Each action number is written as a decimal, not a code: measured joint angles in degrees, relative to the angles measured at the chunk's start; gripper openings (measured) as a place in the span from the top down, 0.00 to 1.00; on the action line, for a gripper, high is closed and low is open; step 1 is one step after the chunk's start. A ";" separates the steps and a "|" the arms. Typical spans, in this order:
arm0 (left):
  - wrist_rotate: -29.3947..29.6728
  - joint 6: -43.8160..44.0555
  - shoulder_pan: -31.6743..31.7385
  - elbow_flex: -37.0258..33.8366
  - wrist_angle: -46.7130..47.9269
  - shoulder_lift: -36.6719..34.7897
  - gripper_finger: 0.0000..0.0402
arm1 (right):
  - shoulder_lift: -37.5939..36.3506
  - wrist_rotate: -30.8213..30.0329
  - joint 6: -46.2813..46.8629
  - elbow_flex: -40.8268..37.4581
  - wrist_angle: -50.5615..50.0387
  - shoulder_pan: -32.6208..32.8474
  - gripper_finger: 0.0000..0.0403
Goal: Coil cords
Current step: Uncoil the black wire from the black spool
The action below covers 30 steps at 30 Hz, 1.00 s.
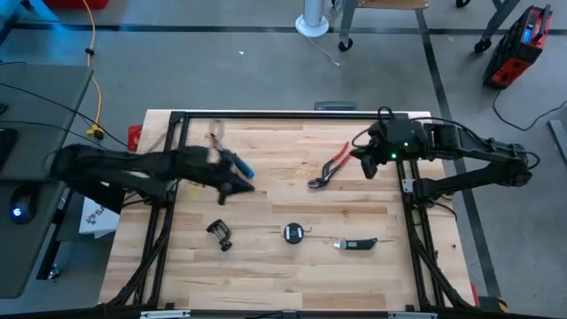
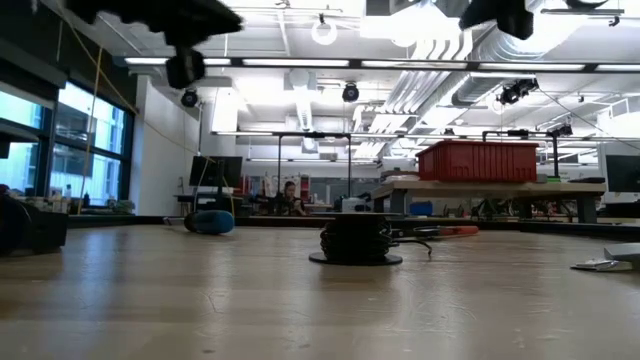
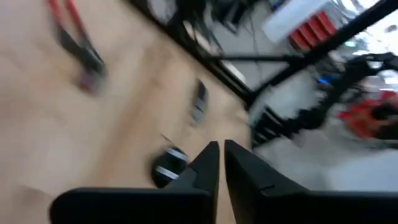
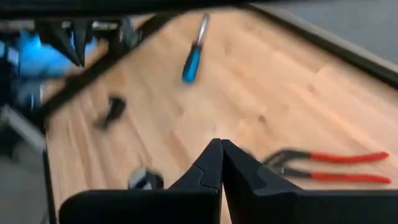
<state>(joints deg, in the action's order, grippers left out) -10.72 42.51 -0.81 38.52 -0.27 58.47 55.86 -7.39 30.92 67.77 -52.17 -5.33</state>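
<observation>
- The small round black reel is seen lying flat on the wooden table, near the table's front-middle; in the low view the reel stands at the centre, with a hair-thin dark cord trailing from it along the board.
- Just beside the reel, on the side toward the right arm, a small black-and-silver tool is found; well apart on the other side a black clamp-like piece is placed.
- Beyond the reel, toward the table's far edge, red pliers are laid at a slant; a blue-handled screwdriver lies farther over, toward the left arm.
- The left gripper is held above the table between the screwdriver and the reel — its fingers are seen all but shut, only a narrow slit between them, and nothing is held.
- In the left wrist view the reel appears just past the fingertips, blurred.
- The right gripper is held above the board beside the pliers' handles, far from the reel; its fingers are pressed together — nothing is gripped.
</observation>
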 joint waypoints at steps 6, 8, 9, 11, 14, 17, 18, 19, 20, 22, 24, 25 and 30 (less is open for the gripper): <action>-1.59 18.04 -5.74 0.48 -12.50 16.46 0.79 | 1.31 3.12 -3.69 -0.13 -15.93 0.02 0.97; -1.03 23.84 -7.01 0.48 -13.99 21.34 0.73 | 1.86 2.81 -4.66 -0.13 -18.67 0.20 0.94; -0.83 27.19 -7.52 0.48 -14.45 23.77 0.70 | 2.03 2.35 -5.07 -0.14 -19.45 0.22 0.92; -1.86 33.56 -8.47 0.42 -16.15 29.03 0.64 | 2.07 1.85 -5.07 -1.12 -19.34 0.22 0.87; -4.74 38.62 -8.76 0.43 -22.39 35.16 0.56 | 0.91 1.43 -2.04 -5.41 -16.72 0.22 0.80; -2.44 41.82 -8.69 0.46 -26.78 38.92 0.49 | -0.47 3.09 2.48 -10.68 -12.31 0.75 0.76; -0.72 43.39 -8.67 0.50 -26.68 39.75 0.47 | -0.76 4.01 3.23 -12.25 -10.79 1.08 0.75; 0.54 45.06 -8.67 0.46 -26.34 40.49 0.45 | -0.93 4.85 3.71 -13.50 -9.45 1.46 0.74; 1.87 46.89 -8.82 0.46 -26.51 41.29 0.45 | -1.10 5.37 3.96 -14.55 -8.35 1.83 0.74; 2.98 49.81 -9.37 0.46 -27.29 42.86 0.44 | -1.16 6.07 4.82 -16.32 -6.46 2.51 0.74; 3.52 52.56 -9.93 0.46 -29.41 44.58 0.43 | -1.14 6.22 5.11 -17.35 -5.21 3.13 0.74; 3.73 53.79 -10.15 0.51 -30.91 45.54 0.43 | -1.13 6.22 5.12 -17.50 -5.04 3.35 0.74; 5.65 55.94 -10.52 3.80 -32.83 48.78 0.43 | -1.20 6.36 6.06 -17.64 -3.65 3.61 0.74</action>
<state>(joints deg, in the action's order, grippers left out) -5.07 98.45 -11.33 42.32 -33.09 107.25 54.65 -1.03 36.98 50.12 -55.82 -1.72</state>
